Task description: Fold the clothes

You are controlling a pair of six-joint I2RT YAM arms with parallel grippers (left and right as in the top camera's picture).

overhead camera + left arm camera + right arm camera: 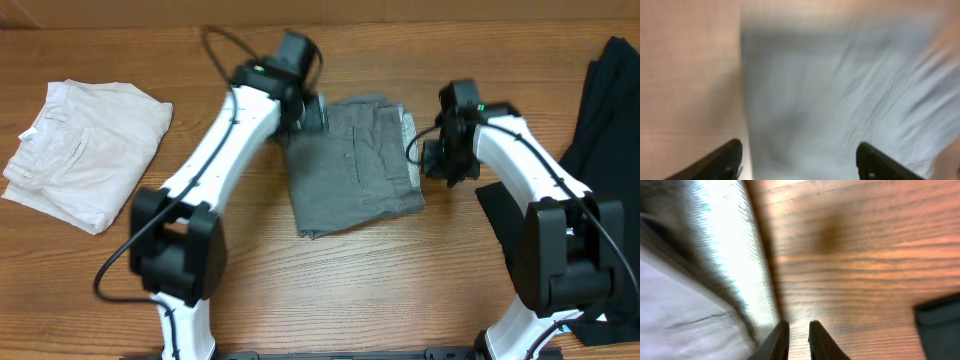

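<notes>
My arms (235, 130) are white with black joints. I see a plain mid-grey garment (355, 165), an off-white garment (85, 150), a black garment (605, 100), and a brown wood-grained table (400, 290).

The overhead view is bright, evenly lit from above and sharp except for the motion-blurred left arm, with only soft, faint shadows on the wooden counter (400, 280), though the black garment (610, 120) at the right edge sinks into near-featureless dark. The left wrist view is heavily smeared by motion blur and washed out, so the grey garment (840, 100) reads as a pale bluish haze and the left tool (799, 144) shows its fingers (720, 162) as dark, soft-edged wedges. In the right wrist view, glare burns the garment's woven edge to white at upper left, a dim shadow patch lies on the counter, and the wood grain streaks with blur.
</notes>
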